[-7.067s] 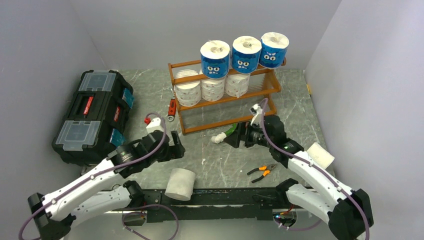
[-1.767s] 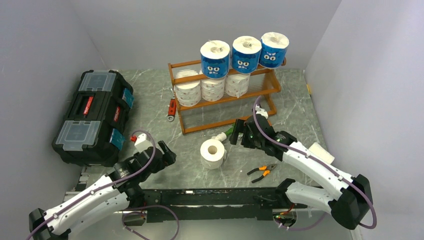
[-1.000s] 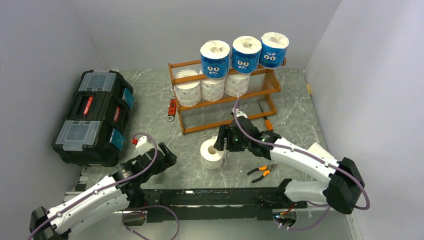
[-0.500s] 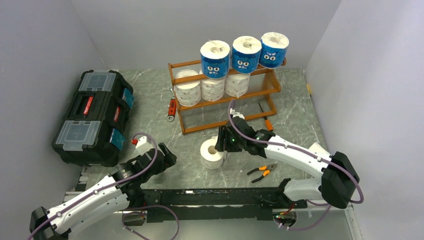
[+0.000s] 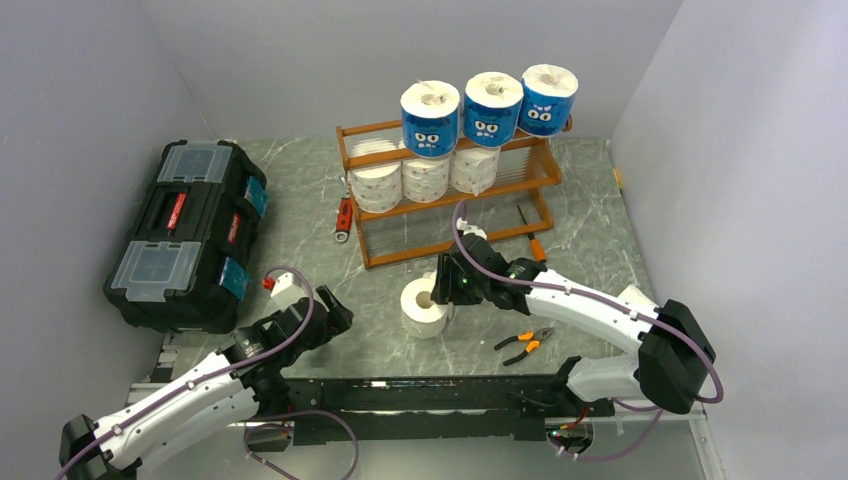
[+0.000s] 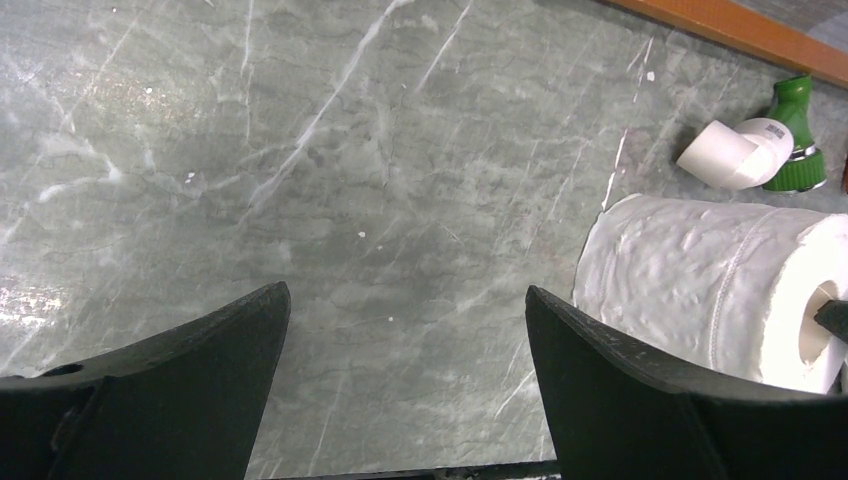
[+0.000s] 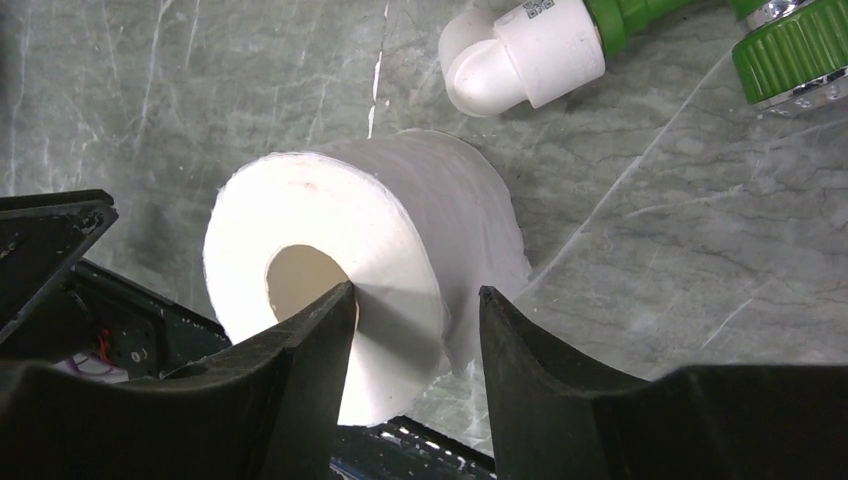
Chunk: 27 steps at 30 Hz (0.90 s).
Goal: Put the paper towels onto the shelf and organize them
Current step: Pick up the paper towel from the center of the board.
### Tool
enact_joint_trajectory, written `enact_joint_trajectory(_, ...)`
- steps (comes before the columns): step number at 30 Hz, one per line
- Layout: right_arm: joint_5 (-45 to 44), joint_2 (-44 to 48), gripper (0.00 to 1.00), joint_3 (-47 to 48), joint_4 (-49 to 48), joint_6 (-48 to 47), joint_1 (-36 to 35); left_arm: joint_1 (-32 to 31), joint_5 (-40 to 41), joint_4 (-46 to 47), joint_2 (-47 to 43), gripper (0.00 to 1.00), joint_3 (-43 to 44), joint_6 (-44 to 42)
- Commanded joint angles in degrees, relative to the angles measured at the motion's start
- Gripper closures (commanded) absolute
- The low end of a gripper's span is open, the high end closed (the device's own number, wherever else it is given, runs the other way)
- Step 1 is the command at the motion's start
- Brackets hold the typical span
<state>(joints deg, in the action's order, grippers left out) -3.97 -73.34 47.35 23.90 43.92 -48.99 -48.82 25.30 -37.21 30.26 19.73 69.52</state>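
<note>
A plain white paper towel roll [image 5: 424,308] stands upright on the marble table, core facing up. My right gripper [image 5: 441,291] reaches it from the right. In the right wrist view one finger [image 7: 310,350] sits inside the hollow core and the other [image 7: 520,360] against the outside of the roll [image 7: 400,220], pinching its wall. My left gripper [image 5: 335,308] hovers open to the roll's left, with bare table between its fingers [image 6: 407,290] and the roll [image 6: 700,290] beside its right finger. The shelf [image 5: 455,196] holds three blue rolls [image 5: 492,108] on top and three white rolls [image 5: 425,176] on the middle tier.
A black toolbox [image 5: 185,230] stands at the left. A green-and-white tool [image 7: 520,50] lies just behind the roll. Orange-handled pliers [image 5: 525,342] lie near the front right, a red wrench [image 5: 344,218] left of the shelf. Another white roll [image 5: 634,296] peeks out behind the right arm.
My right gripper has moved onto the standing roll and narrowed its jaws around the roll's wall. The left arm and the roll have moved too.
</note>
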Motion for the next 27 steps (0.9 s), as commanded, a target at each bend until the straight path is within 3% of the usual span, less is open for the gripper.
enact_joint_trajectory(1, -0.4, 0.1, 0.5, 2.4, 0.1, -0.7, -0.4, 0.2, -0.2, 1.0, 0.5, 0.06, -0.4, 0.6)
enact_joint_trajectory(27, -0.4, 1.1, 0.74, 6.4, 2.9, -0.9, -2.0, 0.2, 0.4, -0.3, -0.6, 0.07, -0.6, 1.3)
